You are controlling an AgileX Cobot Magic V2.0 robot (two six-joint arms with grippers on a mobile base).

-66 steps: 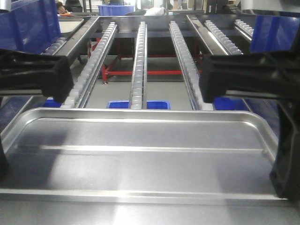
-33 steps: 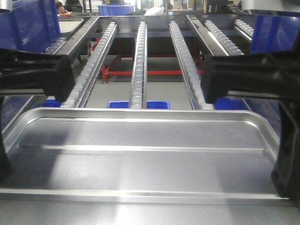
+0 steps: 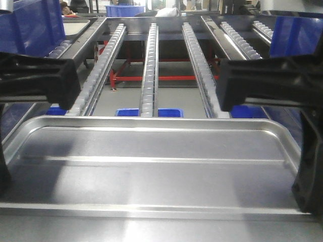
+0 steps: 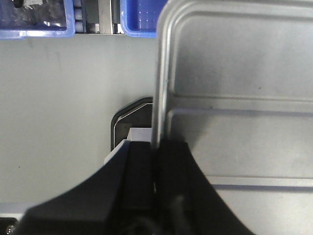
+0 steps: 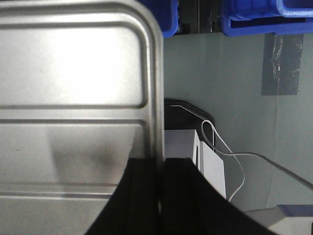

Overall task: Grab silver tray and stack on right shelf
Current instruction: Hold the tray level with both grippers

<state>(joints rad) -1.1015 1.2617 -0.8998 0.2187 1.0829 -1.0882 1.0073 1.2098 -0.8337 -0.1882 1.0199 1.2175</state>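
— Whereabouts of the tray (image 3: 151,171)?
— Gripped between both hands, long axis running left to right. Left hand (image 4: 156,149) pinched nearly shut on the left short rim, right hand (image 5: 161,169) likewise on the right.
— And the shelf (image 3: 149,75)?
— Straight ahead, beyond the tray's far long edge, with roller lanes (image 3: 199,65) running away at right angles to that axis. About equally near for both arms, so probably a forward push, broadside first.
— Anything hidden?
— Shelf's front bar, lost behind the tray. Fingertips visible in both wrist views. Hard to judge whether above or level with the rollers.
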